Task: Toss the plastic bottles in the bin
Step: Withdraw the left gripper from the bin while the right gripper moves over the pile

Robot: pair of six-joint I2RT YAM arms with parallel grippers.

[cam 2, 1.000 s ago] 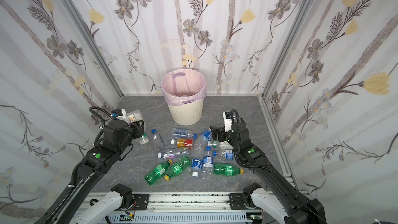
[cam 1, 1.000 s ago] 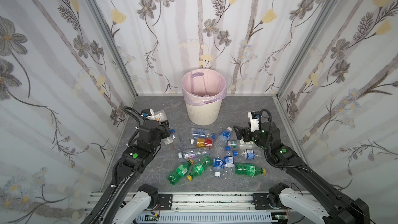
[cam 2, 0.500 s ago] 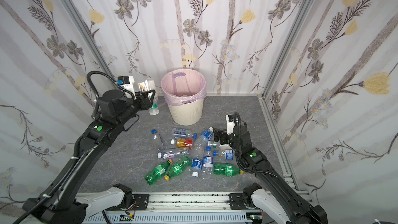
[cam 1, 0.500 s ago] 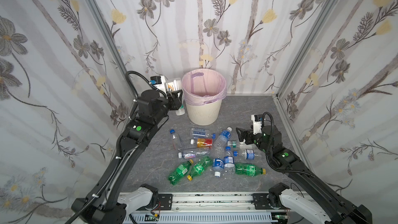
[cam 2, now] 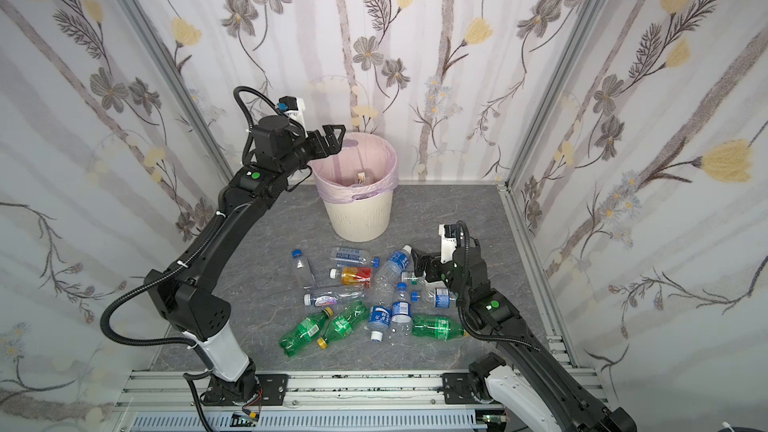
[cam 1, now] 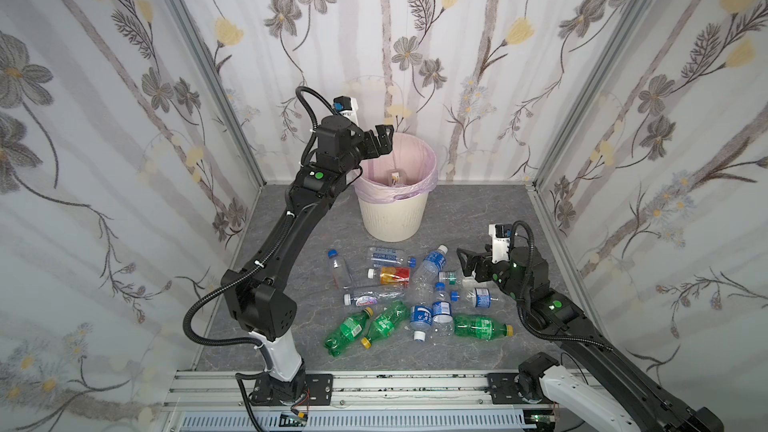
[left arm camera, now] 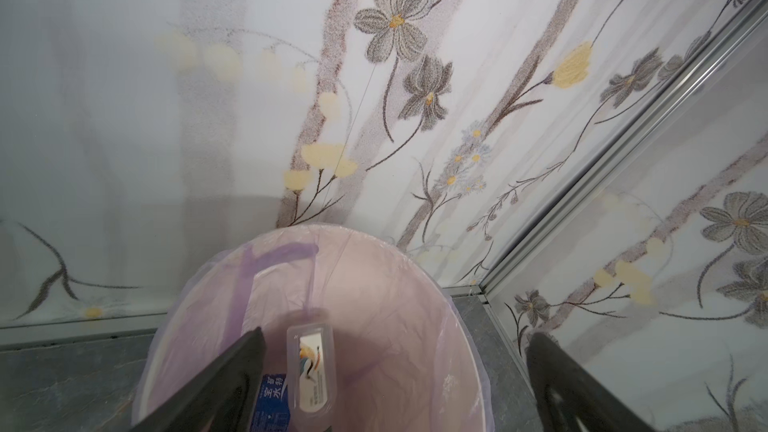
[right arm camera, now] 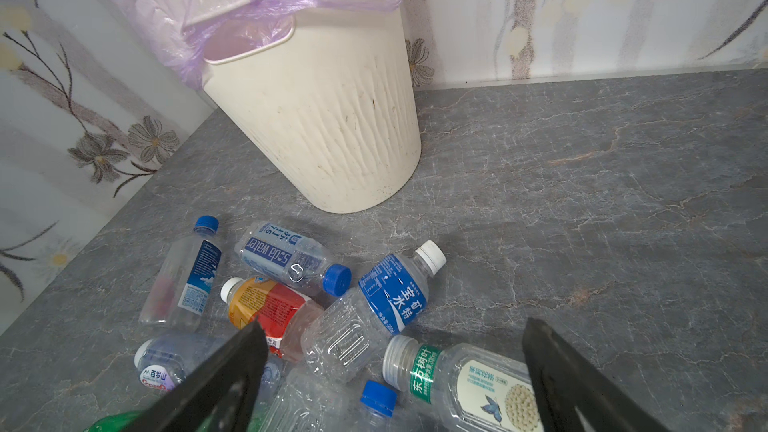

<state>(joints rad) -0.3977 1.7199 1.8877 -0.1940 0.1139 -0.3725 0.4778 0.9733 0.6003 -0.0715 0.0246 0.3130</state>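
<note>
left jaws wide, empty, over bin [cam 1: 392, 218] — bottle [left arm camera: 311, 367] inside | right jaws wide above bottles [cam 1: 420, 315]

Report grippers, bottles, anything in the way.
Left gripper open over round cream-white plastic bin; clear plastic bottle inside. Right gripper open above loose plastic bottles. Nothing blocking.

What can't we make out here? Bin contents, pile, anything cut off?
Floor of the bin: hidden by its near rim in both top views; only one clear bottle shows inside.
Left wrist view: the left gripper and the bottom edge cut off a blue-labelled bottle in the bin.
Right wrist view: a green bottle is almost wholly hidden by the right gripper and the bottom edge.
Top views: label text is too small to read.
</note>
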